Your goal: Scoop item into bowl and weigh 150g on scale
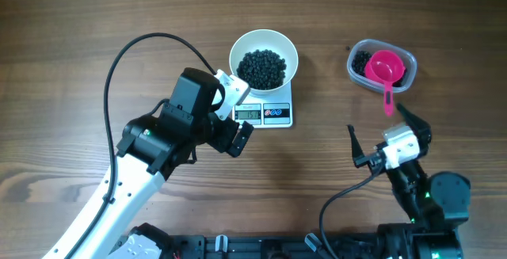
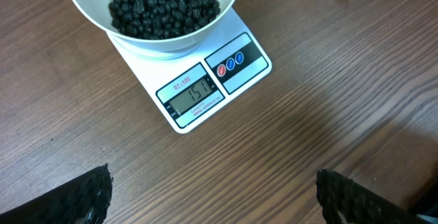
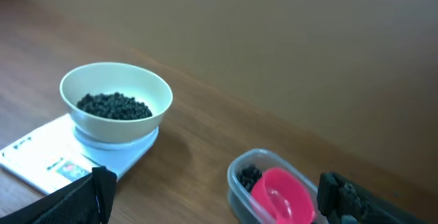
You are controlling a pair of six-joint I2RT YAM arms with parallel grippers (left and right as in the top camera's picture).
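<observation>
weighing looks done: black beads (image 1: 262, 67) fill the white bowl (image 1: 264, 36) on the scale (image 1: 273, 114) at twelve o'clock, display (image 2: 197, 90) reading 151, left gripper (image 2: 219, 207) and right gripper (image 3: 217, 193) both gaping, empty, so next only confirm and retreat.

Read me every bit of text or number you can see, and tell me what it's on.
"151": grey LCD display of the scale.
"SF-400", as best it reads: small blue label above the display.
Print under the display and marks on the round buttons: too small to read.
No other text anywhere.
</observation>
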